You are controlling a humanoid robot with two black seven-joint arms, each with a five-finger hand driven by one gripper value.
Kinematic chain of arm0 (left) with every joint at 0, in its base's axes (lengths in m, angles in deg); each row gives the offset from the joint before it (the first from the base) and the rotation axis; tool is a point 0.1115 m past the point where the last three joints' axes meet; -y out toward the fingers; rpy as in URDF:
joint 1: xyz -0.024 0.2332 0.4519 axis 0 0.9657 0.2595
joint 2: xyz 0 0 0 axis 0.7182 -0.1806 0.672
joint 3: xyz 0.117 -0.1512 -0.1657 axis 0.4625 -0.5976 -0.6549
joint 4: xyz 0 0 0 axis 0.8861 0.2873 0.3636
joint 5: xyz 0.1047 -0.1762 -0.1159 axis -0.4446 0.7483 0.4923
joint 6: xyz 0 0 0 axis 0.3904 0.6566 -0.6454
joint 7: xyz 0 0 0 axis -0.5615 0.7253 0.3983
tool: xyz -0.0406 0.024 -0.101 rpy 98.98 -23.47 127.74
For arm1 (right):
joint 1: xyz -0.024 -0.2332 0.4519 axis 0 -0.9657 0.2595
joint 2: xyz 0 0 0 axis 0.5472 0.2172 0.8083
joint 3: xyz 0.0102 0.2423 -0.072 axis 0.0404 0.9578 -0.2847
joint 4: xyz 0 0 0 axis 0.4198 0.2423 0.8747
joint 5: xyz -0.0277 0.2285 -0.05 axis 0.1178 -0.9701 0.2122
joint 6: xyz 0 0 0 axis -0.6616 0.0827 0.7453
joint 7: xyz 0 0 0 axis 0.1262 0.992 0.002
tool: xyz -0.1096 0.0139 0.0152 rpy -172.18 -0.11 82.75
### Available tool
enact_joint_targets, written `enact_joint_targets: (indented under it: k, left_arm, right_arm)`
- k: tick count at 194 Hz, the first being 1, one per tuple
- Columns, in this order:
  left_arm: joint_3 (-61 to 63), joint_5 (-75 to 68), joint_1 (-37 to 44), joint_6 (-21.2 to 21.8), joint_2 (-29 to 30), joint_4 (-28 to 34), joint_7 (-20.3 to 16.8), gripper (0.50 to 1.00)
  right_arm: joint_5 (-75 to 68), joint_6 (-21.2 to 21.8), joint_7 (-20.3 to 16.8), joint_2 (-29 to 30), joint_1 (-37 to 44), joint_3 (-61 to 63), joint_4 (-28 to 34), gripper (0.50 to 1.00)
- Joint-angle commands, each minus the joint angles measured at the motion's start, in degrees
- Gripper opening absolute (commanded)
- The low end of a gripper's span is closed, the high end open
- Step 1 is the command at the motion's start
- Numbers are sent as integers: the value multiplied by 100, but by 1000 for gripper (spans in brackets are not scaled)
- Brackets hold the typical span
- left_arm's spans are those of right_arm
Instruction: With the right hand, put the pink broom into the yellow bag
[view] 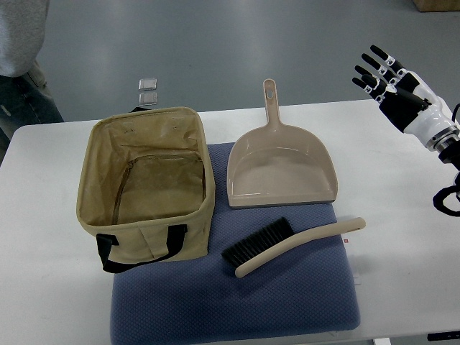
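The broom (298,243), a beige-pink hand brush with black bristles, lies on the blue mat (287,295), handle pointing right, bristles toward the left. The yellow bag (146,188) stands open on the left of the mat, black handle at its front. My right hand (379,72) is raised at the upper right, over the table's far right corner, fingers spread and holding nothing. It is far from the broom. The left arm does not show.
A beige dustpan (282,169) lies on the mat behind the broom, handle pointing away. A person (18,50) stands at the upper left edge. Two small clear squares (148,90) lie on the floor beyond the white table (402,215).
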Motion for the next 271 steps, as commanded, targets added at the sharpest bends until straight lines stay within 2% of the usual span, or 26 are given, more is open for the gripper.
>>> enact_joint_targets:
  k: [1, 35, 72, 111, 136, 165, 196, 242, 271]
  left_arm:
    - [0, 0, 0, 1, 0, 1, 0, 1000]
    - [0, 0, 0, 1, 0, 1, 0, 1000]
    - [0, 0, 0, 1, 0, -7, 0, 1000]
    - [0, 0, 0, 1, 0, 1, 0, 1000]
    - [0, 0, 0, 1, 0, 1, 0, 1000]
    - [0, 0, 0, 1, 0, 1, 0, 1000]
    - [0, 0, 0, 1, 0, -7, 0, 1000]
    - [0, 0, 0, 1, 0, 1, 0, 1000]
    - [0, 0, 0, 1, 0, 1, 0, 1000]
  right_arm:
    - [34, 40, -5, -128, 105, -47, 6, 921]
    - [579, 93, -5, -594, 351, -574, 94, 919]
    - [1642, 523, 4, -1279, 703, -1075, 375, 917]
    - [2960, 805, 118, -1859, 896, -1347, 1165, 913]
    - [3996, 787, 127, -2141, 1002, -1646, 1728, 913]
    - [5351, 787, 127, -2202, 993, -1857, 1974, 913]
    - [6379, 699, 171, -2220, 958, -2332, 2256, 891]
    - [7381, 216, 136, -2264, 914, -3009, 2713, 868]
    - [7610, -470, -14, -2317, 905, -3554, 2757, 836]
